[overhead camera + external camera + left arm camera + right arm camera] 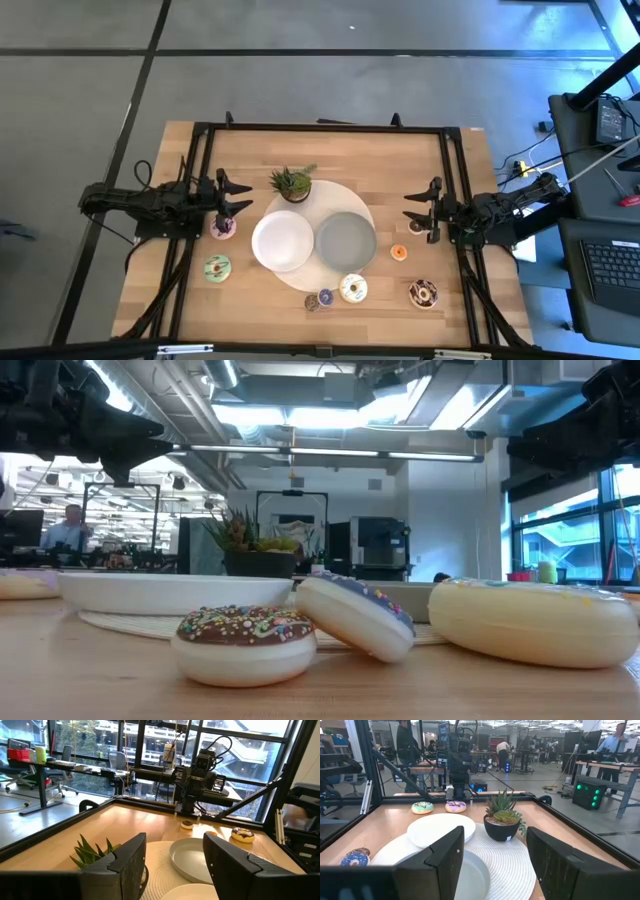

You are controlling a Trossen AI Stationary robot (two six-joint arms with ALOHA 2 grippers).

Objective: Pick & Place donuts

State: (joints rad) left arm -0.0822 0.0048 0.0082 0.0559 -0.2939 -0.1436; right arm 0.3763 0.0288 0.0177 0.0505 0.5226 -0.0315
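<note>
Eight toy donuts lie flat or tilted on the wooden table: pink (222, 229), green (217, 267), orange (399, 252), three brown (423, 293), cream-white (352, 288) and blue-purple (322, 299). In the low view the blue-purple donut (355, 615) stands tilted, its lower edge down by the mat. My left gripper (235, 196) hovers open above the table's left side, just beyond the pink donut. My right gripper (415, 207) hovers open on the right side, beyond the orange donut. Each wrist view shows that arm's own gripper (175, 865) (495, 865) spread apart over the mat.
A round woven mat (360, 205) in the middle carries a white plate (283, 241) and a grey plate (345, 241). A small potted plant (292, 183) stands at the mat's far edge. A black frame (320, 128) rims the table. People show in the room behind.
</note>
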